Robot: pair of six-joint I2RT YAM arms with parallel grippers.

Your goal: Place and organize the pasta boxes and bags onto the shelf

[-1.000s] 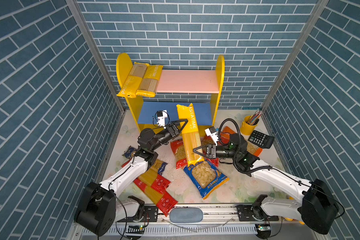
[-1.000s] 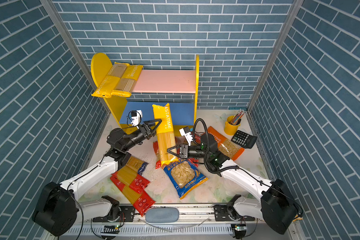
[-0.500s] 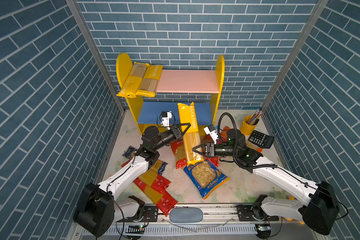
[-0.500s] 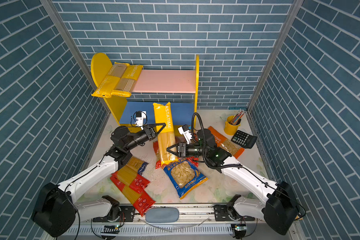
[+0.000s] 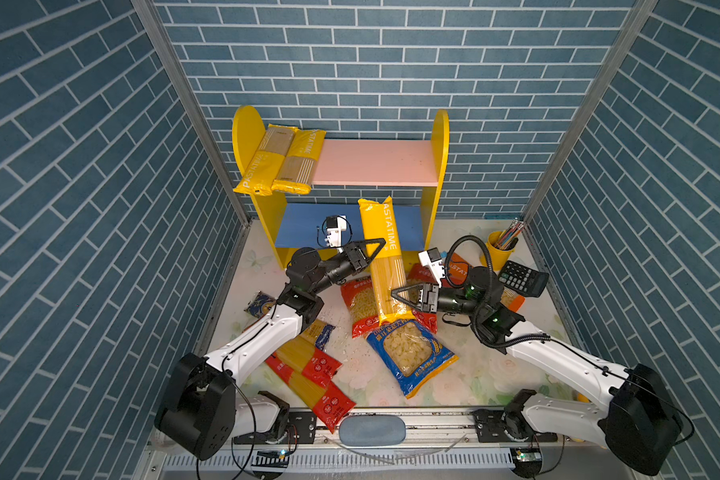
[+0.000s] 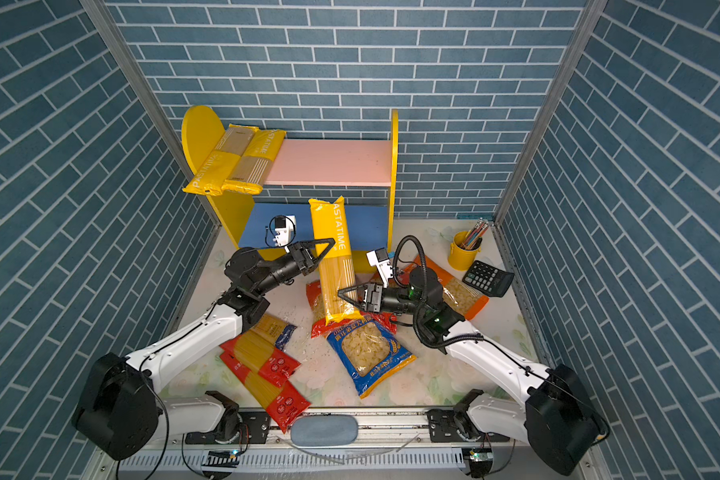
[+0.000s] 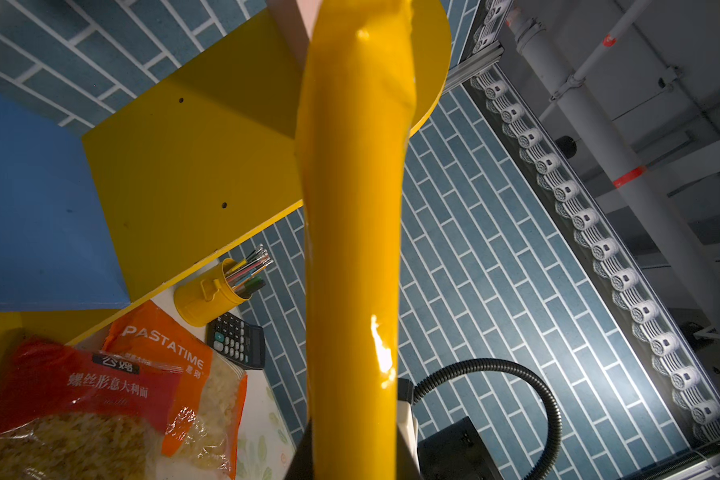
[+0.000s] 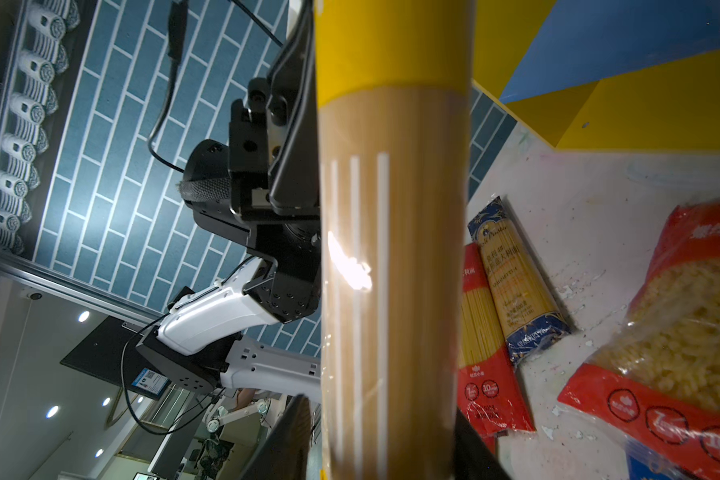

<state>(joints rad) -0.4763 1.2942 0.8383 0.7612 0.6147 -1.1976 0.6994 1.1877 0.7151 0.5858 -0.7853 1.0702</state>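
The long yellow pack (image 5: 385,278) stands almost upright in front of the shelf (image 5: 439,158). Its top is before the blue board (image 5: 304,226) and its lower end is over the red bag (image 5: 360,299) and the blue bag (image 5: 410,353); whether it rests on them I cannot tell. The left end effector (image 5: 378,248) is closed on the pack's upper half. The right end effector (image 5: 398,296) has its jaws on both sides of the lower half, but the pictures do not show if they press or are slack.

I judge the step to be a passing of the pack to the right arm, for placing on the pink board (image 5: 375,164). To do it well, the left jaws should be fully loose and draw off sideways before the right arm lifts; otherwise the pack is bent between two holds. The right hold is below the middle, so the upper end may tip. A slow lift and a slow turn to lying are better.

At the left end of the pink board lie two yellow packs (image 5: 281,160), hanging over its front edge. To the right of them the board is bare up to the side panel, so there is room beside them. The pack must first rise above the board's front edge. The pencil cup (image 5: 500,249) and the calculator (image 5: 522,279) are well apart, at the right.
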